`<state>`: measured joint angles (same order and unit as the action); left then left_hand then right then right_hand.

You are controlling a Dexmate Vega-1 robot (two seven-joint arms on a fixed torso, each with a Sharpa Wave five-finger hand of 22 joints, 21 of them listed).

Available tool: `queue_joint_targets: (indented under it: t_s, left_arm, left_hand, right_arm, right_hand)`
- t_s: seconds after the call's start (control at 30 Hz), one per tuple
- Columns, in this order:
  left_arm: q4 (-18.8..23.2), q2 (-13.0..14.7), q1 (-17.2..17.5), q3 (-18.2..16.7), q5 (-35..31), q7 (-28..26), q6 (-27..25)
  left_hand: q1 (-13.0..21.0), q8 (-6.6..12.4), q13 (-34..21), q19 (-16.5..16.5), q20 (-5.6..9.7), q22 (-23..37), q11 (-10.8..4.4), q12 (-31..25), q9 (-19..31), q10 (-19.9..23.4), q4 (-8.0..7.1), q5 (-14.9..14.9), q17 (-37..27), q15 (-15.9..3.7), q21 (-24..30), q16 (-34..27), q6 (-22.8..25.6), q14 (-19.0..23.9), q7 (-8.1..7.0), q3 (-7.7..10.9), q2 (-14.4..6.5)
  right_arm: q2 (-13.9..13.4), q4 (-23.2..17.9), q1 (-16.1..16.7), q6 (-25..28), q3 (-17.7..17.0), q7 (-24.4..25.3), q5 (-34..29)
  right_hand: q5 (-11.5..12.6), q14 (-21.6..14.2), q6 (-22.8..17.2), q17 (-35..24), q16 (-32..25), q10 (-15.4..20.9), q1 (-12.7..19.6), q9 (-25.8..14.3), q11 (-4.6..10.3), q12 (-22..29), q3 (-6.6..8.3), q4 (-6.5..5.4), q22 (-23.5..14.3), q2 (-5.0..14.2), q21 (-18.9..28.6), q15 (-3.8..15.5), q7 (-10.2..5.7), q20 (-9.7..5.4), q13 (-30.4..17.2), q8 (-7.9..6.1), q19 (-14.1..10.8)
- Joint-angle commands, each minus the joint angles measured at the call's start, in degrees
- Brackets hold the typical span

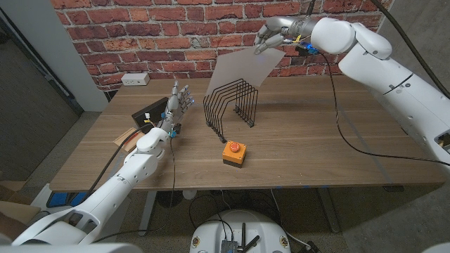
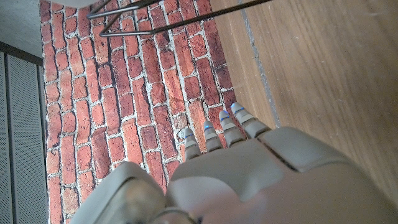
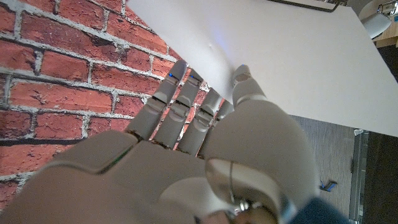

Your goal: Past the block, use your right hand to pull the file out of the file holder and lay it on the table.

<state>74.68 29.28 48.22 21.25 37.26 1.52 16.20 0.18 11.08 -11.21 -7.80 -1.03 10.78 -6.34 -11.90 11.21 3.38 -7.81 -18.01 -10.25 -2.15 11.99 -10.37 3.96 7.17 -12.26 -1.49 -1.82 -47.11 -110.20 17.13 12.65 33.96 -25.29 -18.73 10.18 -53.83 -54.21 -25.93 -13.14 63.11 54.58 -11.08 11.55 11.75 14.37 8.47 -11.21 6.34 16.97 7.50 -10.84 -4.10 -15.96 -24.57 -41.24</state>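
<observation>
Over table [image 1: 316, 140]: file [image 1: 246, 67] in right hand [image 1: 271, 34]

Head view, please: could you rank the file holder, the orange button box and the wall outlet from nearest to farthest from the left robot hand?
From the left robot hand:
1. File holder, to its right.
2. Wall outlet, behind it on the table.
3. Orange button box, toward the table's front, right.

The right hand [image 3: 186, 155] pinches the edge of the white file [image 3: 280, 56] between thumb and fingers [image 3: 177, 109], with a brick wall [image 3: 56, 81] beyond.
</observation>
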Motion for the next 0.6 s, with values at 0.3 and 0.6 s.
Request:
queue_joint_targets:
  t_s: [0.3, 0.6]
  left_arm:
    - [0.00, 0.06, -0.01, -0.01, 0.05, 0.14, 0.01]
    - [0.08, 0.06, 0.01, -0.03, 0.04, 0.01, -0.03]
  left_hand:
    - [-0.02, 0.37, -0.19, -0.47, 0.10, 0.33, -0.40, -0.44, 0.18, -0.10, -0.07, -0.09, -0.18, -0.08, 0.47, -0.38, -0.02, 0.50, -0.31, -0.45, -0.78]
    - [-0.01, 0.36, -0.19, -0.48, 0.10, 0.33, -0.42, -0.42, 0.18, -0.16, -0.07, -0.09, -0.18, -0.07, 0.48, -0.38, -0.04, 0.51, -0.32, -0.46, -0.79]
  right_arm:
    - [-4.37, -5.02, 4.99, 4.60, -4.11, 4.18, 2.82]
    - [-5.76, -5.91, 6.55, 4.87, -5.63, 5.34, 5.20]
  right_hand:
    - [-0.12, 0.39, -0.12, -0.38, -0.32, -0.28, -0.31, -0.19, 0.26, 0.01, 0.15, 0.20, -0.08, 0.16, 0.33, 5.61, 0.24, -7.75, -0.20, 0.14, 0.00]
    - [-0.13, 0.40, -0.13, -0.42, -0.34, -0.31, -0.41, -0.20, 0.25, 0.05, 0.15, 0.17, -0.08, 0.21, 0.36, 5.57, 0.47, -7.76, -0.25, 0.17, 0.00]
